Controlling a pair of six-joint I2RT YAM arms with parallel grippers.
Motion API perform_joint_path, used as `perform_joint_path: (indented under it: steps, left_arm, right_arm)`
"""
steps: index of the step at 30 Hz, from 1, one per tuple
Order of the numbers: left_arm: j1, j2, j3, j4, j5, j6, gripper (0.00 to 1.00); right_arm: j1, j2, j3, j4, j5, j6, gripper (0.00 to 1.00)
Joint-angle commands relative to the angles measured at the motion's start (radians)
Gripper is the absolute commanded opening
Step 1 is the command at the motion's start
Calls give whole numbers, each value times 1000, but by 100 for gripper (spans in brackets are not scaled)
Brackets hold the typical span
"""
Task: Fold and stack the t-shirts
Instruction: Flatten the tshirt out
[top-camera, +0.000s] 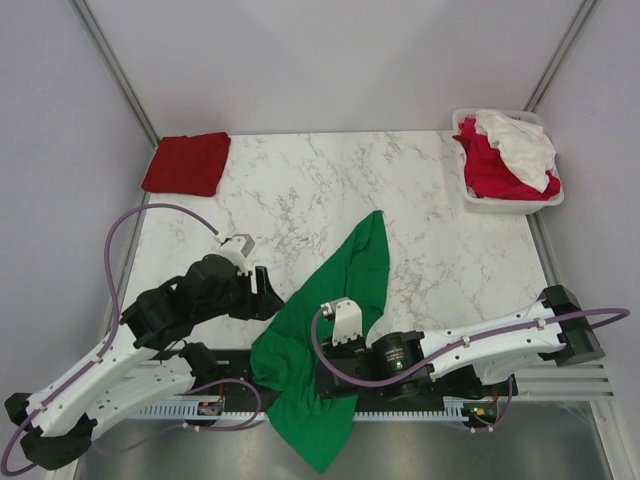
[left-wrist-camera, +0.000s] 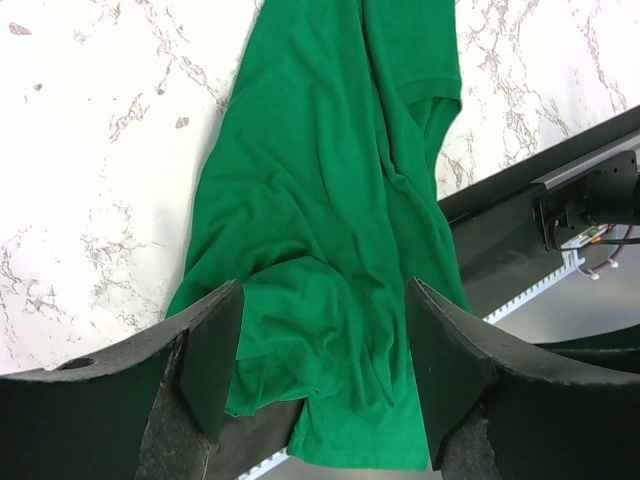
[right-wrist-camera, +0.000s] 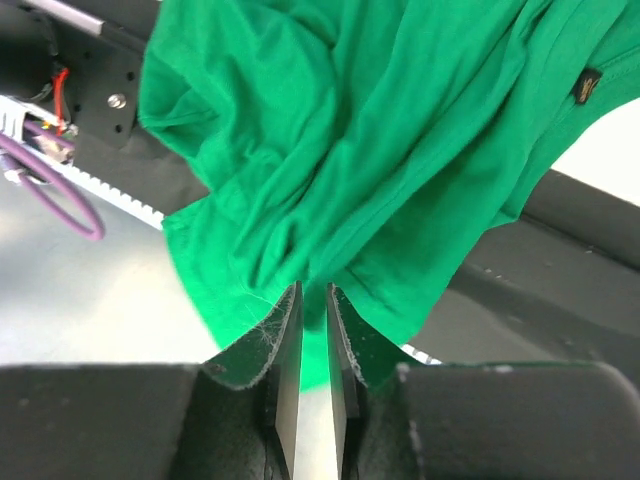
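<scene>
Right gripper (right-wrist-camera: 312, 288) jaws hover above crumpled green t-shirt (right-wrist-camera: 380, 150)

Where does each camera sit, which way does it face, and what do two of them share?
Top external: above and behind, looking down on the table; the left arm and right arm show.
Left wrist: on the left gripper, looking down at the green t-shirt; open fingers frame it.
Right wrist: on the right gripper, facing the table's near edge; nearly shut fingers hover above the shirt.
Shared: all three see the green t-shirt.
</scene>
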Motion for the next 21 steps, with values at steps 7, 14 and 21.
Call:
perform_joint_path:
  steps: [7,14,21]
  left_arm:
    - [-9,-3,0,-8,-28,-31,73]
    - [-10,-9,2,-8,-19,-29,73]
    - [-203,103,-4,2,-86,-123,69]
  right_arm:
    - [-25,-35,-94,59,-9,-27,10]
    - [-78,-47,-99,64,-22,-59,65]
    - [-193,-256,-307,-50,37,57,83]
